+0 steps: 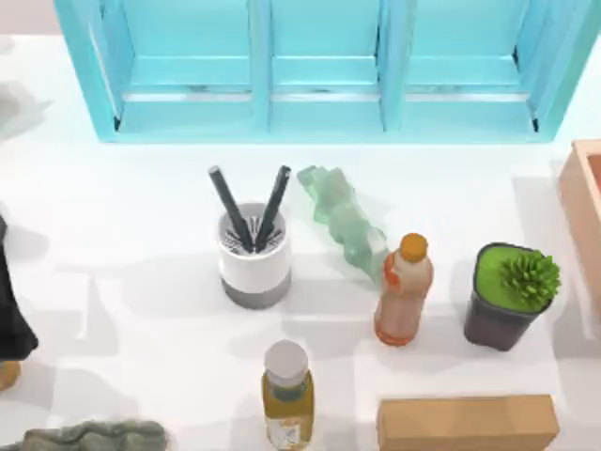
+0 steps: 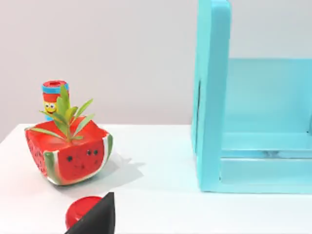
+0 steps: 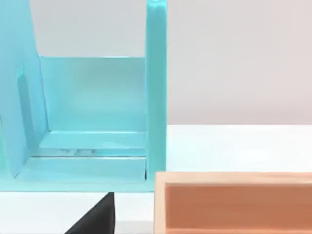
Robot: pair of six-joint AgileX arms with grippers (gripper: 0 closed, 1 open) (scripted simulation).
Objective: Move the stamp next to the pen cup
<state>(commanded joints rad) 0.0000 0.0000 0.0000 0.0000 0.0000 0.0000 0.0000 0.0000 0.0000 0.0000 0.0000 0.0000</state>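
Red and glossy, the stamp's [image 2: 77, 210] round knob sits at the low edge of my left wrist view, on the white table [image 2: 156, 170] just in front of a watermelon-slice planter [image 2: 68, 156]. A dark part of my left gripper [image 2: 97, 219] cuts across it. I cannot tell from this whether that gripper is open or closed, or whether it already touches the knob. The stamp's neck and base are hidden.

In the top view my left arm [image 1: 9, 310] is at the table's left edge, well apart from the pen cup [image 1: 254, 256], which stands mid-table with two black pens [image 1: 252, 209] leaning out of it.

I judge the stamp light and rigid. The shiny knob looks slippery and rounded, so a pinch high on it could squirt out. I would close low across the knob, or on the neck beneath it, and keep it upright so that it lands flat on its base.

My right gripper [image 3: 97, 217] is parked near the teal shelf [image 3: 92, 122] and a wooden box [image 3: 234, 200]; its state I cannot tell either.

As for writing, a small can [image 2: 53, 97] behind the planter carries a yellow cartoon face but no words I can read. The label on the yellow bottle [image 1: 286, 399] is illegible.
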